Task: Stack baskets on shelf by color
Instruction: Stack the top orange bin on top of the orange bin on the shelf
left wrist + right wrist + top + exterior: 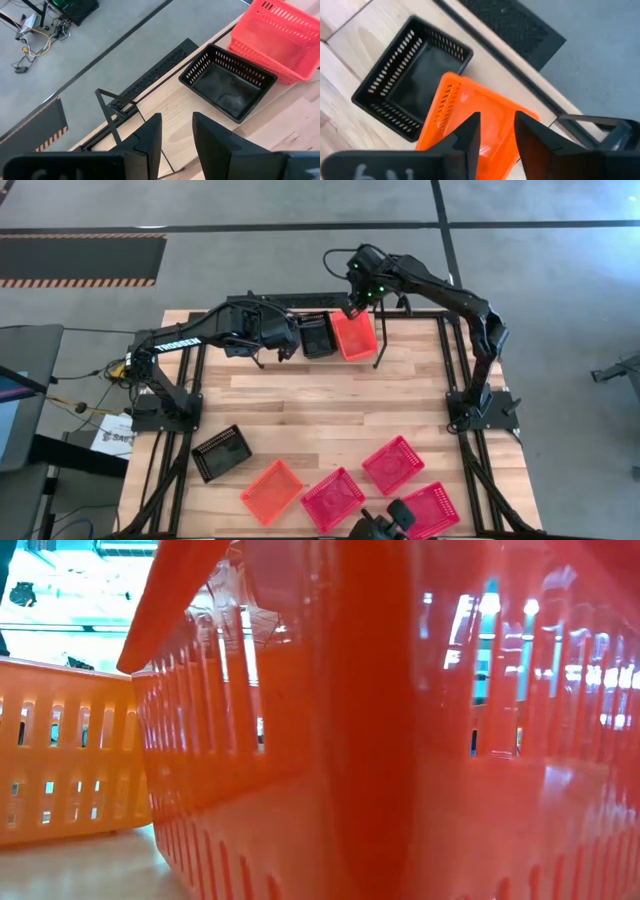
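On the shelf point(175, 107) at the table's far edge, a black basket point(318, 335) stands on its base with an orange basket point(353, 337) right beside it. My right gripper point(352, 308) hangs open just above the orange basket's far end point(485, 105) with nothing between its fingers. My left gripper point(287, 343) hovers open over the shelf, left of the black basket point(227, 82), and holds nothing. Several more baskets lie on the near tabletop: one black point(222, 452), one orange point(272, 490) and three red point(393, 464).
A black wire upright point(107, 110) stands at the shelf's left end and another point(378, 340) right of the orange basket. In the low view a red basket wall point(400, 740) fills most of the picture. Bare wood point(320, 405) lies between the shelf and the near baskets.
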